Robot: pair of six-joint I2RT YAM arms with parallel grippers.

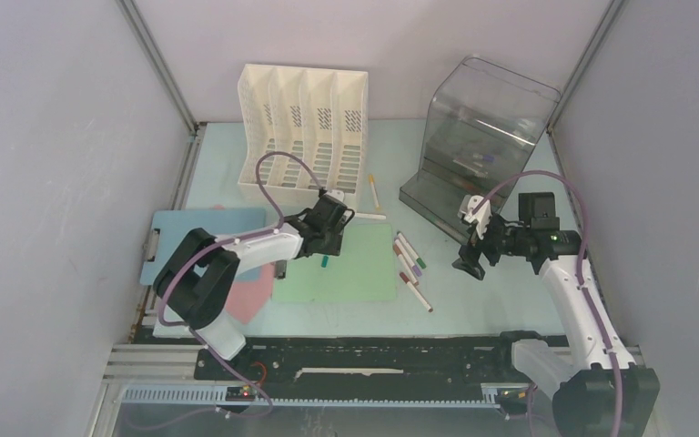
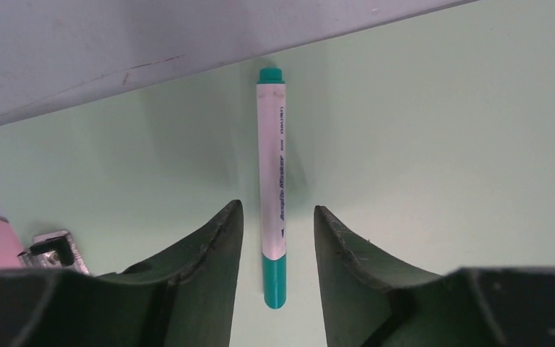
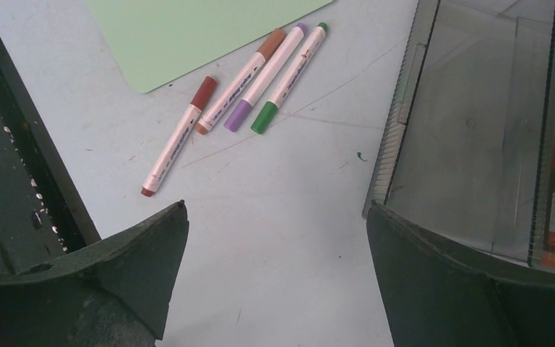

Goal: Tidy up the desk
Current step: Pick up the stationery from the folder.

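**Top external view**
- Desk (image 1: pixel 473 309): pale mint tabletop spanning the whole enclosure floor, carrying every item below.
- Green mat (image 1: pixel 335 264): lies flat at mid-desk.
- White file rack (image 1: pixel 302 127): stands upright beyond the green mat.
- Clear bin (image 1: pixel 473 137): stands beyond and right of the green mat.
- Blue clipboard (image 1: pixel 191 238) and pink sheet (image 1: pixel 250 291): both lie left of the green mat.
- Yellow-capped pen (image 1: pixel 373 193): lies just beyond the mat's far right corner.
- Four markers (image 1: pixel 410 269): loose group just off the mat's right edge.
- Left gripper (image 1: pixel 328 241): over the mat's far edge, above a teal marker (image 1: pixel 324 261).
- Right gripper (image 1: pixel 471 264): right of the green mat, past the four markers.

**Left wrist view**
- Teal marker: lies on the green mat, pointing toward the mat's edge.
- Left gripper: fingers set apart on either side of the marker's lower half, with a slim gap showing on each side.
- A metal clip (image 2: pixel 50 249) shows at the lower left, beside a strip of pink.

**Right wrist view**
- Right gripper: fingers spread wide over bare desk, holding nothing.
- Four markers: capped red, brown, purple and green, and lying near a rounded corner of the green mat.
- Clear bin: right of the markers. The coloured items inside are too blurred to identify.
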